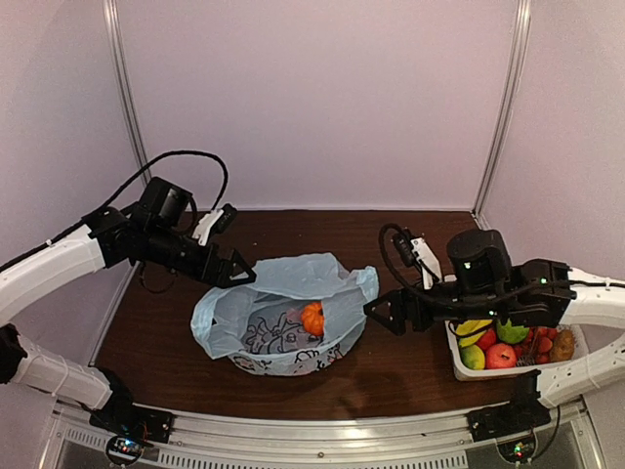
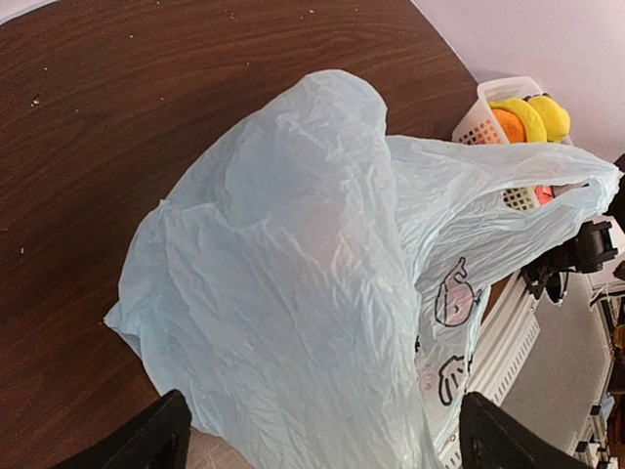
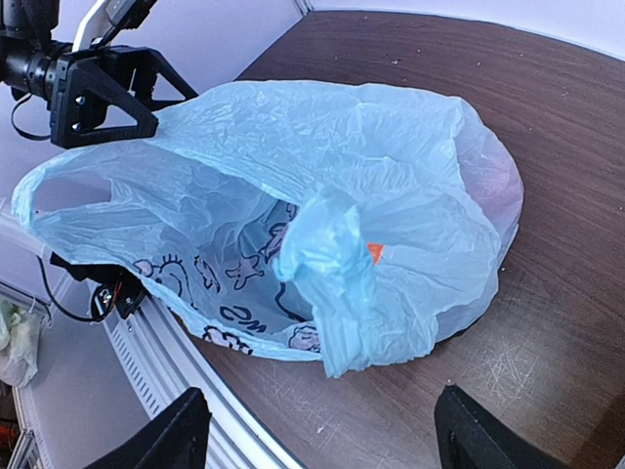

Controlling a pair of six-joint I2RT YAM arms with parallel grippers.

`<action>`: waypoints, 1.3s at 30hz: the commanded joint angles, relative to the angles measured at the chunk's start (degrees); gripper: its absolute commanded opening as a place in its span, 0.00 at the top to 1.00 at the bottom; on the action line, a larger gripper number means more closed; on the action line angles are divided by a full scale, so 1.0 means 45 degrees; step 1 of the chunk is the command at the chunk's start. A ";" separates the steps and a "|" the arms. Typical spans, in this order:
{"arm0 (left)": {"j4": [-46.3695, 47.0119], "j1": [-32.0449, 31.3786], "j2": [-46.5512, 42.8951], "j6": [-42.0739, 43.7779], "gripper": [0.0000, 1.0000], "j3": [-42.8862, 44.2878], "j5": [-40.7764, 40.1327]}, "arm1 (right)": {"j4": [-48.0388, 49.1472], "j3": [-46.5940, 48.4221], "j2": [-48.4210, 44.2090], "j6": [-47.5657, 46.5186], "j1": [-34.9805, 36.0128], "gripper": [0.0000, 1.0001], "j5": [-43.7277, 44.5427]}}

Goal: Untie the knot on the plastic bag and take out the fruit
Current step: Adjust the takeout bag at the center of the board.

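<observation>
Jaws on left gripper point(image 1: 235, 274) spread wide, gripping nothing, tips right at back-left rim of plastic bag point(image 1: 283, 293). Same for right gripper point(image 1: 381, 315): wide open, empty, just beside bag's right ear. Bag sits on table point(image 1: 420, 234) between arms, mouth gaping, orange fruit point(image 1: 312, 319) inside. White basket point(image 2: 476, 125) near right arm.

Plastic bag point(image 1: 278, 318) sits mid-table point(image 1: 391, 376), mouth up, an orange point(image 1: 312, 319) pumpkin inside toward its right. Basket point(image 1: 582, 344) at the table's right edge, apart from the bag, fruit point(image 1: 500, 355) piled in it. Left gripper point(image 1: 239, 278) at the bag's rear-left rim, right gripper point(image 1: 379, 319) just beside its right rim.
</observation>
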 commanded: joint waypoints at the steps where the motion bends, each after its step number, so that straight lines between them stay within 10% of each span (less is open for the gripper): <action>1: 0.0028 -0.0089 0.0199 0.0112 0.05 -0.0254 -0.0081 | 0.0352 0.0551 0.0734 0.0481 0.0228 0.24 0.2492; 13: 0.0680 -0.0109 0.0027 -0.0156 0.52 -0.0790 0.0199 | 0.1685 0.1027 0.2561 0.0433 0.0233 0.47 0.2664; 19: 0.1002 -0.0128 -0.0402 -0.0305 0.81 -0.1143 0.0526 | 0.1724 0.1271 0.2840 0.0416 0.0221 0.91 0.3085; 23: 0.1544 -0.0145 -0.0878 -0.0545 1.00 -0.1545 0.0916 | 0.2132 0.1176 0.2813 0.0561 -0.0108 1.00 0.2986; 39: 0.4017 -0.1942 -0.3330 -0.3029 1.00 -0.2762 -0.0607 | 0.2831 0.4026 0.4649 -0.1208 -0.3076 1.00 0.1248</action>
